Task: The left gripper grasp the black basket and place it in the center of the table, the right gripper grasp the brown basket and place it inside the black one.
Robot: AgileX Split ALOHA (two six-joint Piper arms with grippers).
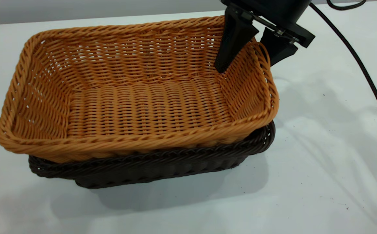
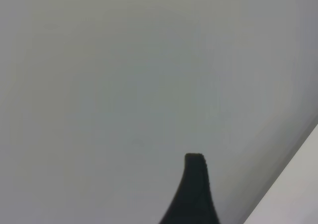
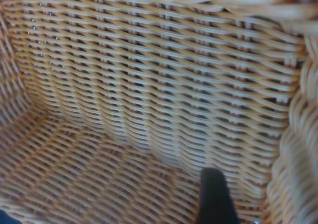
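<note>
The brown basket [image 1: 136, 97] sits nested in the black basket [image 1: 162, 164], a little askew, with its left end overhanging the dark rim. Both stand on the table [image 1: 312, 169]. My right gripper [image 1: 247, 65] is open and straddles the brown basket's right rim. One finger [image 1: 230, 45] is inside, clear of the wall, and the other [image 1: 278, 48] is outside by the rim. The right wrist view shows the brown basket's woven inside [image 3: 149, 85] and the inner finger [image 3: 214, 196]. My left gripper [image 2: 195, 189] shows only as a dark tip over a plain grey surface, away from the baskets.
A black cable [image 1: 364, 71] trails from the right arm across the table's right side. Bare white tabletop lies in front of and to the right of the baskets, dotted with tiny dark specks.
</note>
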